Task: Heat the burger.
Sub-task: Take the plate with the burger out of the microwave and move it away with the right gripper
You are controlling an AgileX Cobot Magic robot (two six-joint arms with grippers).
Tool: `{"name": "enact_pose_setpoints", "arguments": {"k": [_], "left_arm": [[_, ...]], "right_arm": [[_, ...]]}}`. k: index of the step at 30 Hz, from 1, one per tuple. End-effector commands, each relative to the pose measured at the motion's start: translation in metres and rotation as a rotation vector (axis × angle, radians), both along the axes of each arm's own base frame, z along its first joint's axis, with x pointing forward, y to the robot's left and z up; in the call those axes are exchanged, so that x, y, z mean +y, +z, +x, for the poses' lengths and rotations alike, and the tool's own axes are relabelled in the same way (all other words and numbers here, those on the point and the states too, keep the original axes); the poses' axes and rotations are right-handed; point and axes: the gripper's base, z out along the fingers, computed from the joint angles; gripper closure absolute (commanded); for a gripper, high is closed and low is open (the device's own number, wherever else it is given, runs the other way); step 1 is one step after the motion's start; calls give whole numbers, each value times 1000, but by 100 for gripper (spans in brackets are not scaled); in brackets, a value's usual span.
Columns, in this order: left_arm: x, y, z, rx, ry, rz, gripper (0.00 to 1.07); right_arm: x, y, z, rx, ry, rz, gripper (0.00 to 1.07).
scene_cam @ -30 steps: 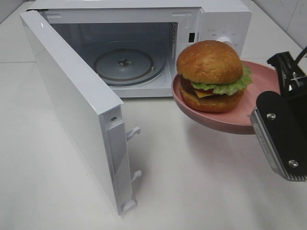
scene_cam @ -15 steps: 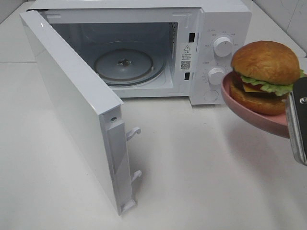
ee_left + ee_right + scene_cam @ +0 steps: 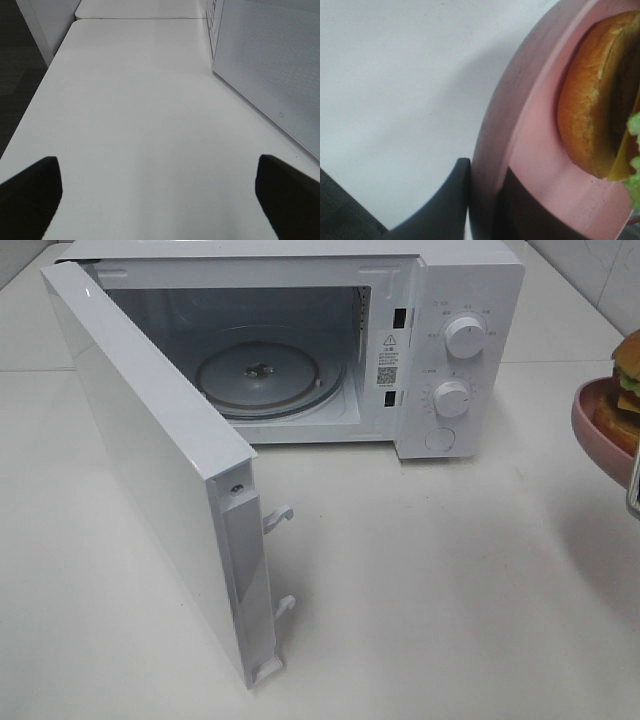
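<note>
White counter [image 3: 450,590], plain, filling the lower frame. Microwave door [image 3: 160,470], swung open, lower left to centre. Microwave [image 3: 440,300], white, upper centre; glass turntable [image 3: 265,375] inside, two dials on its right panel. Pink plate [image 3: 595,430], right edge, raised off the counter, carrying the burger [image 3: 629,375]. Right gripper [image 3: 485,200]: jaws clamped on the plate rim. Left gripper [image 3: 155,195]: jaws wide apart over bare counter.

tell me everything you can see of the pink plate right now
The pink plate is round and shallow with a raised rim, smooth and matte like plastic or ceramic. It is held off the white table at the right edge of the high view, mostly cut off there. The right gripper is shut on its rim, one finger on each face. The burger sits on it.
</note>
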Motion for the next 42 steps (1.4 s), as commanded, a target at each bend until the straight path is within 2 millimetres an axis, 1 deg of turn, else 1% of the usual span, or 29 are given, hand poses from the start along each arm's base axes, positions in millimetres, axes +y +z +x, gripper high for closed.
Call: {"name": "enact_pose_setpoints", "arguments": {"k": [1, 4, 8, 9, 11, 14, 16, 19, 21, 24, 26, 28, 29, 32, 34, 36, 37, 38, 39, 41, 42], "left_arm": [[-1, 1, -2, -27, 2, -1, 9], [-1, 1, -2, -27, 2, -1, 9], [-1, 1, -2, -27, 2, -1, 9], [-1, 1, -2, -27, 2, -1, 9], [-1, 1, -2, -27, 2, -1, 9], [-1, 1, -2, -27, 2, -1, 9], [-1, 1, -2, -27, 2, -1, 9], [-1, 1, -2, -27, 2, -1, 9], [-1, 1, -2, -27, 2, -1, 9], [-1, 1, -2, -27, 2, -1, 9], [-1, 1, -2, -27, 2, -1, 9], [-1, 1, -2, -27, 2, -1, 9], [-1, 1, -2, -27, 2, -1, 9], [-1, 1, -2, -27, 2, -1, 9], [-1, 1, -2, -27, 2, -1, 9], [-1, 1, -2, -27, 2, -1, 9], [-1, 1, -2, -27, 2, -1, 9], [-1, 1, -2, -27, 2, -1, 9], [-1, 1, -2, -27, 2, -1, 9], [-1, 1, -2, -27, 2, -1, 9], [-1, 1, -2, -27, 2, -1, 9]], "right_arm": [[-4, 6, 2, -51, -55, -3, 107], [-4, 6, 2, -56, -71, 6, 107], [-6, 3, 3, -56, -173, 32, 107], [-6, 3, 3, -56, -173, 32, 107], [-4, -9, 9, 2, -272, -9, 107], [-4, -11, 12, 0, -300, -15, 107], [-2, -20, 21, -19, -417, -10, 107], [-1, -22, 22, -21, -440, -7, 107], [2, -33, 27, -11, -541, -5, 107], [2, -35, 29, -12, -555, -7, 107], [5, -47, 36, -4, -606, -37, 107], [6, -50, 37, -7, -618, -44, 107], [7, -55, 42, -19, -642, -61, 107], [7, -58, 43, -26, -650, -68, 107], [10, -70, 50, -27, -674, -97, 107], [11, -73, 51, -29, -680, -95, 107], [13, -80, 54, -26, -694, -96, 107], [13, -80, 54, -26, -694, -96, 107], [14, -86, 56, -24, -709, -97, 107], [15, -89, 57, -19, -711, -99, 107], [16, -97, 59, -5, -725, -106, 107]]}}
